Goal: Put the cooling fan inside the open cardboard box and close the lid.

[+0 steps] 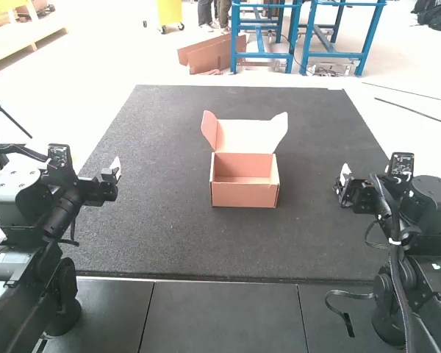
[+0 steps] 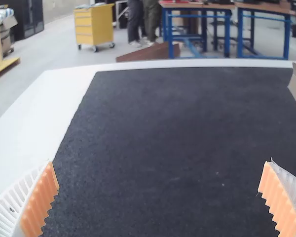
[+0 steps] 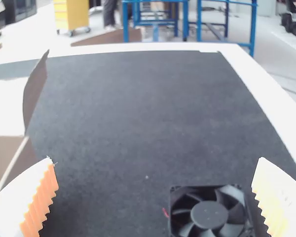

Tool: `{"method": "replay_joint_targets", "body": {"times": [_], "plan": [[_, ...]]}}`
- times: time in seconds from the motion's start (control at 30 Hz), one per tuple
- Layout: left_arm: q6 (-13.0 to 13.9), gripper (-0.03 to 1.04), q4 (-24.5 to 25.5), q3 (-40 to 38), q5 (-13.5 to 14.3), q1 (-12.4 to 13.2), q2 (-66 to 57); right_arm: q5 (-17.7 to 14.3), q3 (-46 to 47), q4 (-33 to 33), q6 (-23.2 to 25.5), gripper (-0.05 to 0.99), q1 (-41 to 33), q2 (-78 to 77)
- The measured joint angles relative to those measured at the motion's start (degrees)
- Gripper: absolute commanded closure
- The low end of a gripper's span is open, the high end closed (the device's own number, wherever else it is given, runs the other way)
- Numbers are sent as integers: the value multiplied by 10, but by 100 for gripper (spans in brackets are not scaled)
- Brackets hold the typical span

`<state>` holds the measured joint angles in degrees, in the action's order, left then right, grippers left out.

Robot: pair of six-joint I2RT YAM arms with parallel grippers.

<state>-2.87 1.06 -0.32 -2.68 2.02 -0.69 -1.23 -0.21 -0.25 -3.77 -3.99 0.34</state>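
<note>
Cardboard box [image 1: 244, 180] open on black mat [image 1: 169, 220], cooling fan [image 3: 207, 215] lying by wide-spread right gripper [image 3: 155, 202], left gripper [image 2: 158, 207] wide too

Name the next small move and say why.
Probably lower the right gripper and close on the cooling fan: it lies ungripped on the mat between the open jaws, and the cardboard box stands open, lid up.

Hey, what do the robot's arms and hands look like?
The left arm and right arm are dark grey and black with rounded joints and black cables. The left hand and right hand have white ribbed fingers with orange pads.
</note>
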Motion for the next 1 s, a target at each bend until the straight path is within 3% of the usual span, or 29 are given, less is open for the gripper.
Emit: {"method": "replay_joint_targets", "body": {"times": [0.27,0.37,0.57,0.73,1.0], "plan": [[0,5,0,0,0,0,0,4,0,-2,1,2,0,0],[-4,5,-22,0,-1,0,0,3,0,-12,2,2,0,0],[-9,4,-79,0,0,0,0,-2,0,-102,3,2,0,0],[-10,4,-83,-3,1,0,0,-3,-1,-107,3,2,0,0],[-10,4,-88,-78,1,0,-19,-3,-63,-114,1,2,0,11]]}}
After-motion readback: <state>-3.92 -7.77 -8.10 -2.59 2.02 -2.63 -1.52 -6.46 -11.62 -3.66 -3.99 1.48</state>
